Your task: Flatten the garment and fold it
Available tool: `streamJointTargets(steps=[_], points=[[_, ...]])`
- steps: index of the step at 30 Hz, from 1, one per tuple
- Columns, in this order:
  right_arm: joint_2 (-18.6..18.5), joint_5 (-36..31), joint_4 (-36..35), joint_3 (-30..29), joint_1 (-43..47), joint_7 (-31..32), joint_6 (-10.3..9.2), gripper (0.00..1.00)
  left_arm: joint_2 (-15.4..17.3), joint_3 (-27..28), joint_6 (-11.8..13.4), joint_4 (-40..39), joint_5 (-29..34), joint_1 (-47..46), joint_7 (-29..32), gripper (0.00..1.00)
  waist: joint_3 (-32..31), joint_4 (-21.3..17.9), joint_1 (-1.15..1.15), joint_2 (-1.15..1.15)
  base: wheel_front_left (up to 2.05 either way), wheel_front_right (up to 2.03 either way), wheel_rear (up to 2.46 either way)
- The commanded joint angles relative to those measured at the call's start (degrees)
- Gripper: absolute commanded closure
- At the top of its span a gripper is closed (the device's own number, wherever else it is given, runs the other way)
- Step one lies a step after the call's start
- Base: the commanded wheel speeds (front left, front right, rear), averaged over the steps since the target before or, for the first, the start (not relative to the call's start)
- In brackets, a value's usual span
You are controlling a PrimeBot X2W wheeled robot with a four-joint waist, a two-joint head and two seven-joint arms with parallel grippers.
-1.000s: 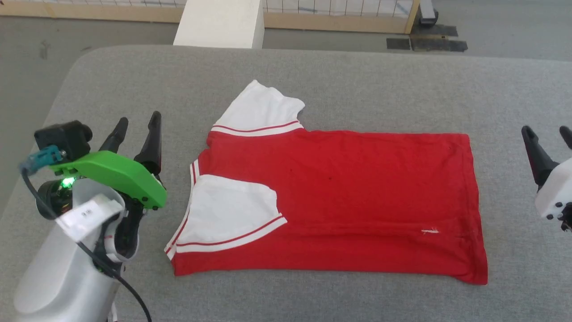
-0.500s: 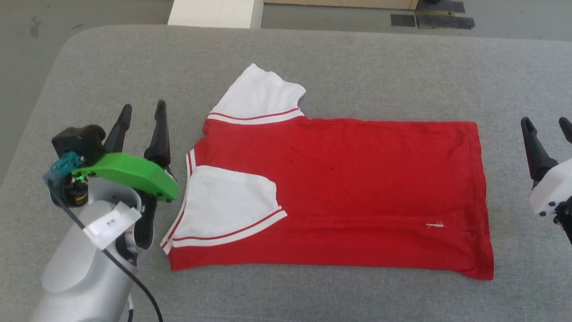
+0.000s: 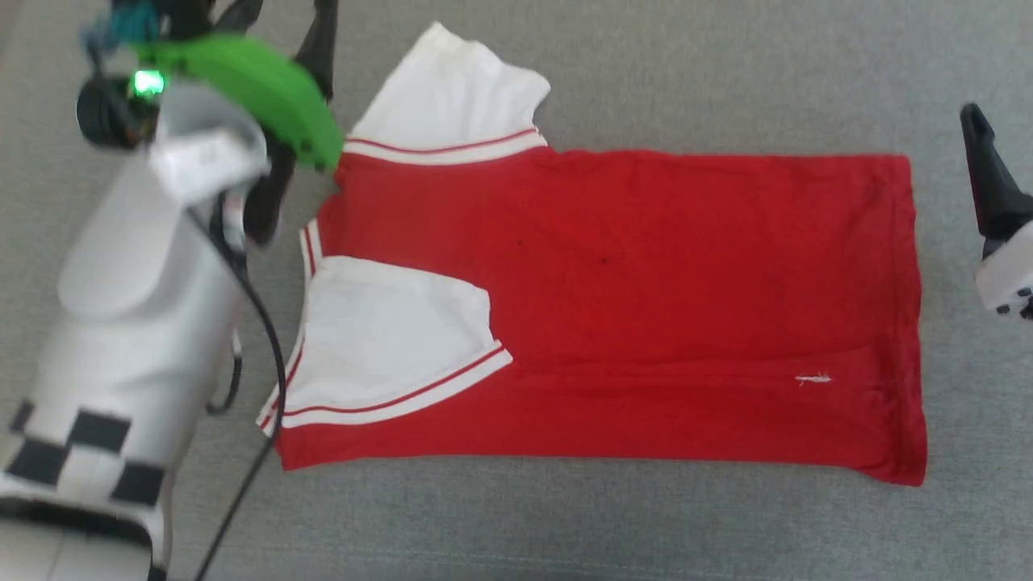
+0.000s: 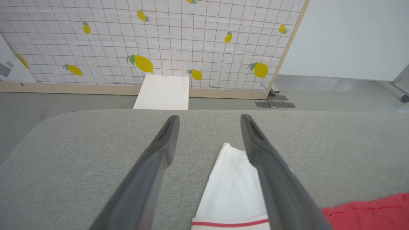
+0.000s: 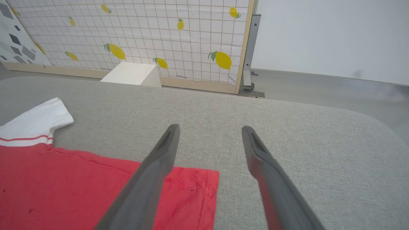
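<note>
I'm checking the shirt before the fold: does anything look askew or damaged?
Yes. On the garment, the near white sleeve lies folded in over the red body while the far sleeve sticks out; a small white thread-like fleck shows near the hem.

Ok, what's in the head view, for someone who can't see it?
A red shirt with white sleeves lies flat on a grey surface, one sleeve folded in. The left gripper is by the far sleeve, the right gripper beside the hem.
</note>
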Motion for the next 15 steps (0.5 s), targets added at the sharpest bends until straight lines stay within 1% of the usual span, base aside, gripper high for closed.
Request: streamJointTargets(steps=[1, 5, 6, 12, 14, 15], points=[[-0.16, 0.48, -0.6, 0.45, -1.3, 0.24, -0.08, 0.0, -0.54, -0.41, -0.52, 1.91, 0.28, -3.33, 1.84, 0.0, 5.14, -1.3, 0.0, 0.0, 0.0, 0.0, 0.0], [-0.19, 0.89, -1.91, 1.68, -2.67, 0.51, -0.08, 0.0, -1.71, -1.36, -1.19, 8.15, -0.57, -11.5, 9.77, 0.0, 8.03, -2.79, 0.0, 0.0, 0.0, 0.0, 0.0], [-0.22, 0.97, -2.26, 2.03, -2.9, 0.6, -0.08, 0.0, -1.77, -1.95, -1.22, 10.02, -0.55, -13.63, 12.8, 0.0, 8.82, -3.27, 0.0, 0.0, 0.0, 0.0, 0.0], [-0.06, 1.75, -3.98, 2.79, -3.47, 1.12, -0.08, 0.0, -2.75, -4.5, 0.56, 17.42, -0.23, -22.75, 27.15, 0.0, 12.74, -5.47, 0.0, 0.0, 0.0, 0.0, 0.0], [0.09, 1.95, -4.4, 2.58, -3.35, 1.11, -0.08, 0.0, -3.09, -5.37, 1.15, 19.27, -0.18, -24.47, 31.57, 0.0, 13.77, -6.05, 0.0, 0.0, 0.0, 0.0, 0.0], [0.11, 2.04, -4.65, 2.47, -3.28, 1.05, -0.08, 0.0, -3.11, -5.74, 1.42, 19.75, 0.04, -25.15, 32.82, 0.0, 14.2, -6.27, 0.0, 0.0, 0.0, 0.0, 0.0]])
